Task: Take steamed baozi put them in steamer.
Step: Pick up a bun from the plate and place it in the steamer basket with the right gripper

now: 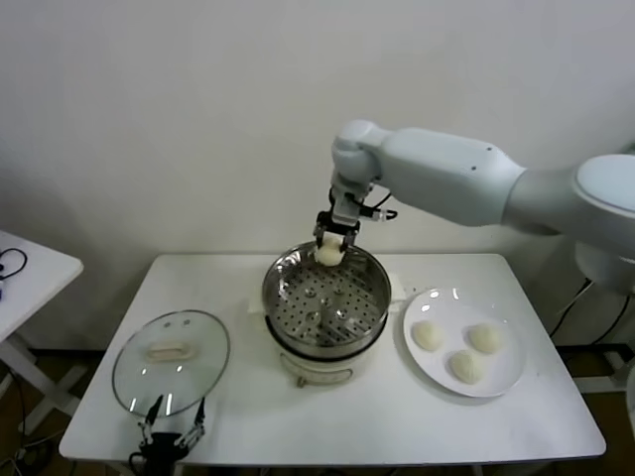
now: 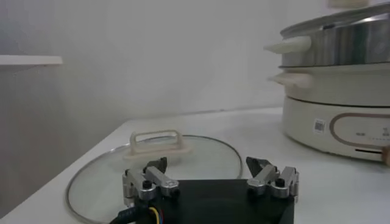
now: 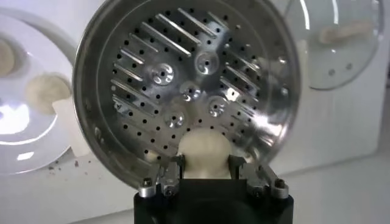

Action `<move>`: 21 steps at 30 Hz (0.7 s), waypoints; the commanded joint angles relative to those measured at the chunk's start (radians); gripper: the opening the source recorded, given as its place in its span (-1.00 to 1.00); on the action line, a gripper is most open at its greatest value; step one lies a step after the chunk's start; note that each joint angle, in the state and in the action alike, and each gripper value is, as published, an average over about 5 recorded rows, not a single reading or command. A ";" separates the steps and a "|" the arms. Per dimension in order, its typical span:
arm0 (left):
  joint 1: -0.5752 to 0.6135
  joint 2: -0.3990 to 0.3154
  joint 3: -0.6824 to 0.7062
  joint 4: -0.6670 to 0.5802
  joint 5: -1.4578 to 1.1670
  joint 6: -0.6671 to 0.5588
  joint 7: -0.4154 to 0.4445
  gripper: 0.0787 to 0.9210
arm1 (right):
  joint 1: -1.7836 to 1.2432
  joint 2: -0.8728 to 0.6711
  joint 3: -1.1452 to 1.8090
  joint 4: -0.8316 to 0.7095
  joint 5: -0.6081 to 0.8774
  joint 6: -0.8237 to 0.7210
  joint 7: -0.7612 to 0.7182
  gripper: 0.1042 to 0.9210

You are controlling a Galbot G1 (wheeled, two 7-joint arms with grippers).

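Observation:
My right gripper hangs over the far rim of the steamer, shut on one cream-white baozi. In the right wrist view that baozi sits between the two fingers above the steamer's perforated tray, which holds nothing. Three more baozi lie on the white plate to the right of the steamer. My left gripper is parked at the table's front left edge, open and holding nothing, its fingers pointing at the glass lid.
A round glass lid with a white handle lies flat on the table left of the steamer. The steamer stands on a white electric base. A second white table stands at the far left. The wall is close behind.

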 commanded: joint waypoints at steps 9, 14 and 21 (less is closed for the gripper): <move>-0.011 -0.003 0.000 0.025 0.007 -0.003 -0.002 0.77 | -0.166 0.084 0.089 -0.175 -0.229 0.163 0.074 -0.01; -0.015 -0.003 0.001 0.027 0.007 -0.003 -0.002 0.77 | -0.168 0.097 0.099 -0.216 -0.246 0.180 0.080 -0.01; -0.018 -0.002 0.001 0.035 0.007 -0.005 -0.002 0.77 | -0.166 0.101 0.105 -0.238 -0.246 0.194 0.097 0.06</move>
